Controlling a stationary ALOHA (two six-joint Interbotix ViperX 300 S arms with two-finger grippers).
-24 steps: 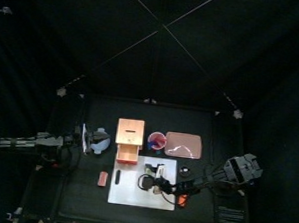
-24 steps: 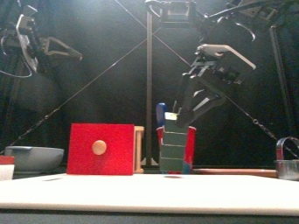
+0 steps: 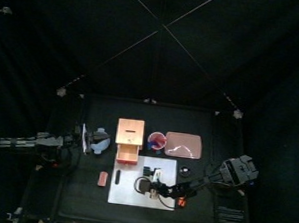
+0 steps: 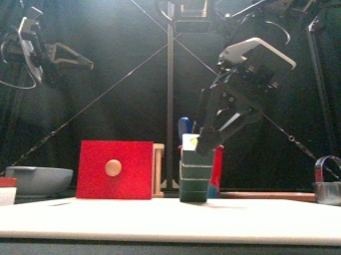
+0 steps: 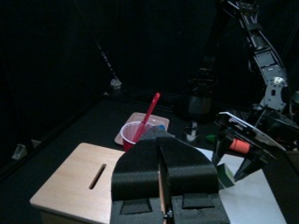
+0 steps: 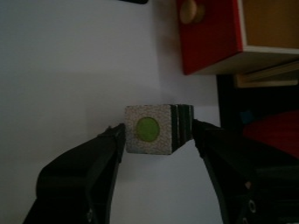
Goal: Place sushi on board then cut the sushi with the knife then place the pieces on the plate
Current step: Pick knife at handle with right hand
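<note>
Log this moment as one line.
stage: placing sushi | right tool: clamped on sushi roll, standing on white board | left tool: shut, resting at table left | cutting: not started

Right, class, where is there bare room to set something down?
Bare: the front strip of the white board, before the sushi roll in the right gripper, and the pink tray. Crowded: wooden box, red cup and tray sit tight behind the board.
</note>
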